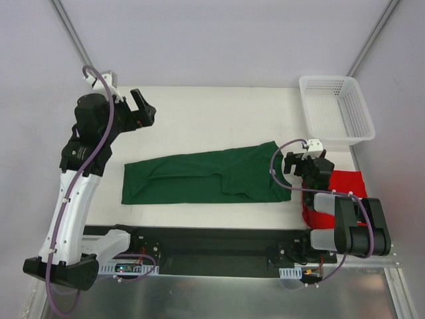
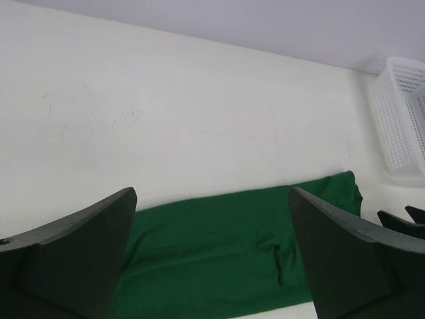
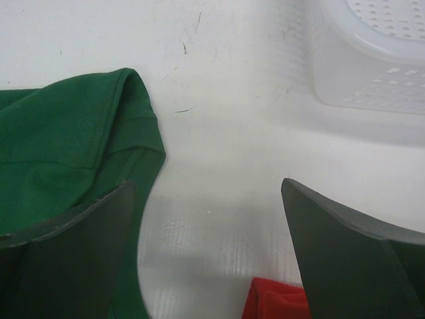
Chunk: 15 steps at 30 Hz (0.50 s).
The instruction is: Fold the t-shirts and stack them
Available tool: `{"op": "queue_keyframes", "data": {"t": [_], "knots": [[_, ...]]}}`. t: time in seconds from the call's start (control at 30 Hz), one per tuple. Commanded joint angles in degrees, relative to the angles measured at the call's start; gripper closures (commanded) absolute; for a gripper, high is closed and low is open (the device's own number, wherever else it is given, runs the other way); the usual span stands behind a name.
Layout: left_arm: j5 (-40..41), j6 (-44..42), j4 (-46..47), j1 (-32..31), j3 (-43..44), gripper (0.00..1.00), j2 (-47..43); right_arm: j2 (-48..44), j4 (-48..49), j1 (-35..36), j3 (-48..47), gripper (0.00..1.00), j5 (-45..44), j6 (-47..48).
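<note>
Green t-shirt (image 1: 206, 176), folded lengthwise into a long flat band, mid-table; red t-shirt (image 1: 348, 183) bunched at near right. Left gripper (image 1: 146, 109) and right gripper (image 1: 304, 163): jaws apart, empty.

Looks like a robotics lab bench, not anybody's home. The left arm (image 1: 70, 206) and right arm (image 1: 352, 229) are bolted to a black base plate (image 1: 212, 242) at the near edge of a plain white table (image 1: 199, 106), with purple cable (image 1: 111, 109) looped along them. Bare pale walls and aluminium frame struts (image 1: 70, 30) box the setup in, and sheet metal (image 1: 212, 292) sits out front. Household bits on the table: a green t-shirt (image 1: 199, 176), a red t-shirt (image 1: 348, 181) and a white plastic basket (image 1: 335, 109).
</note>
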State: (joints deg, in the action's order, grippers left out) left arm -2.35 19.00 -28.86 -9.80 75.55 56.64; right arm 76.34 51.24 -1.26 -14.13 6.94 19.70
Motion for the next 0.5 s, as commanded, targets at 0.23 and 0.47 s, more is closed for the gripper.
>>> {"op": "queue_keyframes", "data": {"t": [0.23,0.47], "knots": [[7.44,-15.56,-1.10,-0.39,10.76,0.01,0.50,-0.22,3.51,0.11,-0.02,0.04,1.32,0.33],[8.86,-25.85,-1.98,-0.39,7.16,0.01,-9.87,-0.22,3.60,0.03,-0.02,0.04,1.23,0.33]]}}
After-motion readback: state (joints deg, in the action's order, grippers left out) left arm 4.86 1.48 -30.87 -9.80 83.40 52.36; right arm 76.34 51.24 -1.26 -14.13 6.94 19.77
